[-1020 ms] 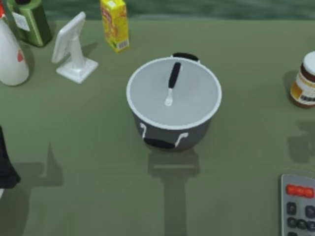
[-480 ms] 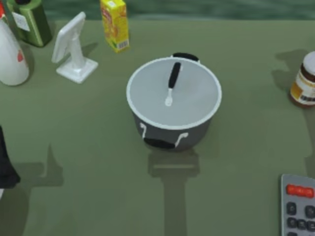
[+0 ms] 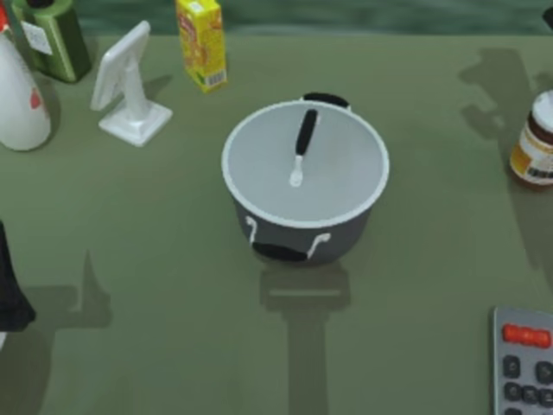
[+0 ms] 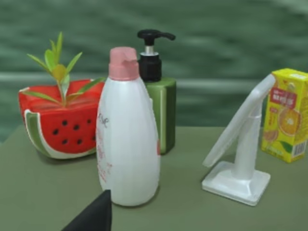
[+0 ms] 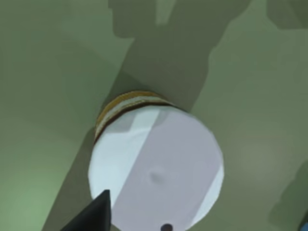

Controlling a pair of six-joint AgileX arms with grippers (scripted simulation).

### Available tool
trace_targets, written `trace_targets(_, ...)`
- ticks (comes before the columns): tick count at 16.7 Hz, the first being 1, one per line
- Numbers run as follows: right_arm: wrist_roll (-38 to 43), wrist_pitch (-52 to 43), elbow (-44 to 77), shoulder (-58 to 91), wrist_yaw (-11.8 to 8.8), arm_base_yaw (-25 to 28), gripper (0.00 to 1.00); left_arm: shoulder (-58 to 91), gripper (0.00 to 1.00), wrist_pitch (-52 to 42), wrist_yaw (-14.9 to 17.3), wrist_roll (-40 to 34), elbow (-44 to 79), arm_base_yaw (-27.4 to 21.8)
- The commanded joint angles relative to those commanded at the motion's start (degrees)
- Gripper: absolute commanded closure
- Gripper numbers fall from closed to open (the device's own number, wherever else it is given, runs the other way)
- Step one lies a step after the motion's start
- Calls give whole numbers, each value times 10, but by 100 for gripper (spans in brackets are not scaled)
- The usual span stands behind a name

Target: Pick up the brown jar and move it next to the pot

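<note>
You have a dull green counter (image 3: 130, 259) under the arms. The small round brown jar (image 3: 533, 143) with white lid and white-and-orange label stands upright at the counter's right edge, its long axis vertical, lid up. It is well apart from the large dark grey pot (image 3: 304, 181) with a white rim at the centre, whose black-handled grey lid is on. Your right wrist view looks straight down on the jar's lid (image 5: 156, 166), with one dark fingertip at that picture's edge; whether either pincer is wide or narrow, you cannot tell. The left arm (image 3: 10, 294) sits at the left edge.
</note>
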Motion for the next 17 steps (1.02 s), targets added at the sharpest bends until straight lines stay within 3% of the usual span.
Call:
trace_targets(6, -44, -91, 63, 126, -6, 14, 0, 0, 0, 0, 0, 0, 0, 0)
trace_targets(12, -44, -88, 60, 127, -6, 11, 0, 0, 0, 0, 0, 0, 0, 0)
trace_targets(17, -44, -13, -30, 113, -6, 14, 0, 0, 0, 0, 0, 0, 0, 0)
